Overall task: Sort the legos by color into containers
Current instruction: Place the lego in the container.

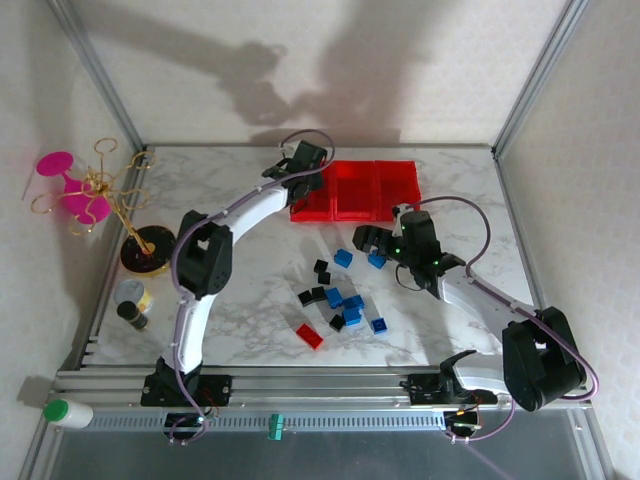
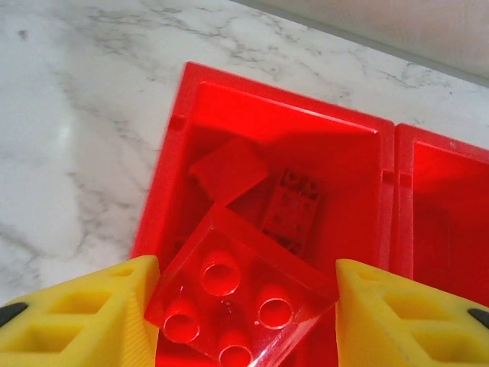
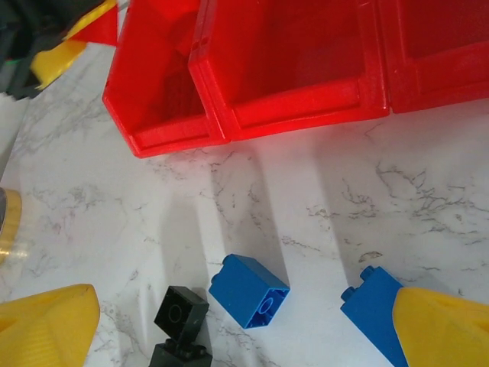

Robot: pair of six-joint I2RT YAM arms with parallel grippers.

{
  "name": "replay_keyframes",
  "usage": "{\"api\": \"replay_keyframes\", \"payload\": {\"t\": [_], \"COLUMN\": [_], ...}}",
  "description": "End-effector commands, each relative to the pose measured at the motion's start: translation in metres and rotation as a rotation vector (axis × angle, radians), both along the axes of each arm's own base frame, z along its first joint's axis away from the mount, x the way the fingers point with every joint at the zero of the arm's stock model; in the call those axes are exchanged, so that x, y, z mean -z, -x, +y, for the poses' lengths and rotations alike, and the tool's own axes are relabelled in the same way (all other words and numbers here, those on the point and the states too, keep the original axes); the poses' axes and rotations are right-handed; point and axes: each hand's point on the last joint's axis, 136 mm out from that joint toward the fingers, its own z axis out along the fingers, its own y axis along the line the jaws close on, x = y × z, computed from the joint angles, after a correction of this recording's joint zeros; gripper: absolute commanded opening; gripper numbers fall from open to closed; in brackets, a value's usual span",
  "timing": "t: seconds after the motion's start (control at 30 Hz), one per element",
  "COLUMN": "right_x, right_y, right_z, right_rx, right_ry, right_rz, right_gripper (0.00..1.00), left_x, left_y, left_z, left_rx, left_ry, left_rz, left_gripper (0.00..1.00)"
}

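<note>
Bricks (image 1: 334,297) in blue, black and red lay scattered on the marble table (image 1: 250,320) in front of a row of three red bins (image 1: 356,215). The left gripper (image 2: 244,306) hung over the leftmost bin (image 2: 164,176), its yellow fingers (image 2: 99,321) clamped on a clear red brick (image 2: 237,298) that sat tilted above the compartment. Two more bricks (image 2: 229,168) lay on the bin floor beneath it. The right gripper (image 3: 244,321) hovered low over the table near the bins, jaws spread wide and holding nothing. A blue brick (image 3: 250,290) and a black brick (image 3: 182,310) lay between its fingers, and a second blue brick (image 3: 367,306) lay partly hidden below one of them. A lone red brick (image 1: 309,336) lay nearest the arm bases.
</note>
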Motion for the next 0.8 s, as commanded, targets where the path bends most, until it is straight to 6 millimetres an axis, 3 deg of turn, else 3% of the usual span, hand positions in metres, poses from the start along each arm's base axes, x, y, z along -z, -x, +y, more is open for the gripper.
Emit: {"api": "replay_keyframes", "payload": {"t": [0.0,0.13,0.47,0.57,0.77], "right_x": [-0.013,-0.015,-0.024,-0.026,-0.023], "right_y": [-0.009,-0.008,-0.009,-0.008,0.000], "right_z": [0.000,-0.003,0.002,0.005,0.012], "right_rx": [0.009,0.014,-0.018,-0.040,-0.089], "right_ry": [-0.013,-0.010,-0.017,-0.014,0.017], "right_rz": [-0.039,-0.048,-0.079,-0.087,-0.086], "right_gripper": [0.99,0.99,0.99,0.99,0.99], "left_x": [0.006,0.011,-0.029,-0.044,-0.070], "left_y": [-0.018,-0.024,-0.020,-0.011,0.026], "left_z": [0.000,-0.005,-0.009,-0.012,-0.012], "left_rx": [-0.009,0.006,0.038,0.064,0.124], "left_ry": [-0.029,-0.025,0.023,0.051,0.092], "left_rz": [0.001,0.009,-0.043,-0.048,-0.067], "left_gripper": [0.55,0.64,0.72,0.71,0.70]}}
